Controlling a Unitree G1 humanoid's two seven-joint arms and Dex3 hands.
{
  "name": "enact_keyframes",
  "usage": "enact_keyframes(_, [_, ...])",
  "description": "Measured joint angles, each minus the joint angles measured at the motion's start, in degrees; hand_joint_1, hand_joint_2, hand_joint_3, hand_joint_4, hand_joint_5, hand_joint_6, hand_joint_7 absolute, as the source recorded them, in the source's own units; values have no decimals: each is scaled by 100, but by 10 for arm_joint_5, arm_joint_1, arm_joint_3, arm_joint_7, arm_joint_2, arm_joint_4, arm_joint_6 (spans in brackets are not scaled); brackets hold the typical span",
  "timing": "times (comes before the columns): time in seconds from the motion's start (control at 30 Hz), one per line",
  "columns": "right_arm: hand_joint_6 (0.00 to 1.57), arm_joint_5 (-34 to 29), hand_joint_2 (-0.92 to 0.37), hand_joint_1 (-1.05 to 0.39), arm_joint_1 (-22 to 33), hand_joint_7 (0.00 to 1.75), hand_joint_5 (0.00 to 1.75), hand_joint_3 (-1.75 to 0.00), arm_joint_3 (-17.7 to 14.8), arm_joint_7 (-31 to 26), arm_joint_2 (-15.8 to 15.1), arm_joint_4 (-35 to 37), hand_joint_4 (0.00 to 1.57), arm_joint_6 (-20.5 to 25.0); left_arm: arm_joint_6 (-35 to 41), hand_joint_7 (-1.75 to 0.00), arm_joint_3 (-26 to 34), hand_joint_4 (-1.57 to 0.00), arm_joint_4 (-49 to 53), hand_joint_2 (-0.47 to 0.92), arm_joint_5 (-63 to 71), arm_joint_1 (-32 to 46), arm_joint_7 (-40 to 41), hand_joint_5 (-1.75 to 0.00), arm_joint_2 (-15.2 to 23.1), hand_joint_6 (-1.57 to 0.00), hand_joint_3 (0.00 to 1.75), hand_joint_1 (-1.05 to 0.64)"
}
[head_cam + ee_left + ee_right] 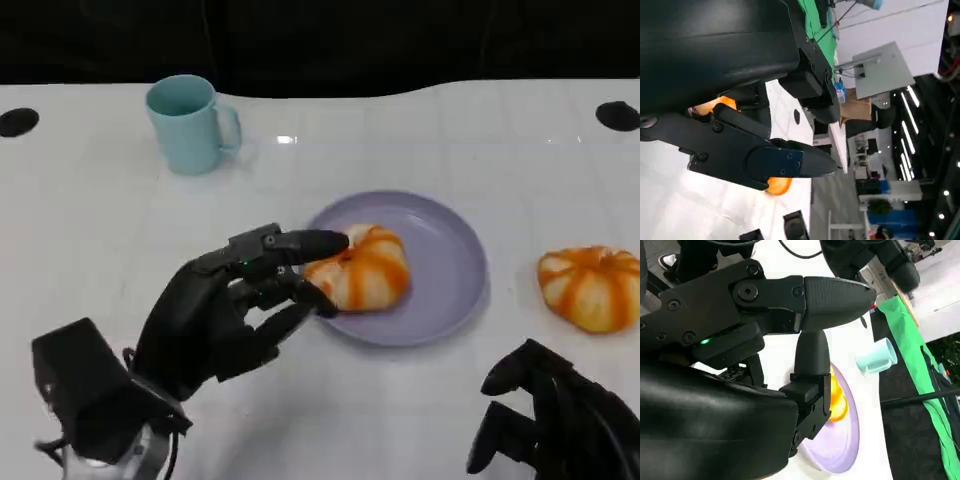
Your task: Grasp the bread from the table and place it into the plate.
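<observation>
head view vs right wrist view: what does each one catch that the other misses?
Head view alone: the second orange-and-white striped bread lying on the white table right of the plate.

Right wrist view alone: the green cloth hanging past the table edge, and a close look at the right hand, nothing visible in it.

Both: the round lilac plate, the orange-and-white striped bread on it, the light blue mug, and the left hand, held up clear of the bread.
</observation>
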Motion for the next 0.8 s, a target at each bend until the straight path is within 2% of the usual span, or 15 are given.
enact_keyframes(0.03, [38,1,-92,-51,0,171,175,-47,0,0,0,0,60,1,10,-114,2,-57,-6,92,-17,7,-1,-168,-7,-61,36,-60])
enact_keyframes(0.07, [38,1,-92,-51,0,170,175,-46,0,0,0,0,60,1,21,-122,5,-58,-14,92,-33,17,-3,-172,-13,-60,36,-60])
enact_keyframes(0.23, [39,2,-92,-51,-1,170,175,-46,0,0,1,0,60,1,60,-147,17,-69,-40,92,-71,55,-6,-175,-31,-56,36,-63])
enact_keyframes(0.6, [38,-1,-92,-51,-1,169,175,-48,2,0,2,0,59,0,124,-172,54,-82,-42,92,-159,108,-50,-175,-47,-57,39,-60])
enact_keyframes(0.8, [37,-2,-92,-51,-1,169,175,-51,5,0,2,-2,59,0,139,-175,68,-81,-43,92,-166,128,-50,-175,-58,-57,38,-58])
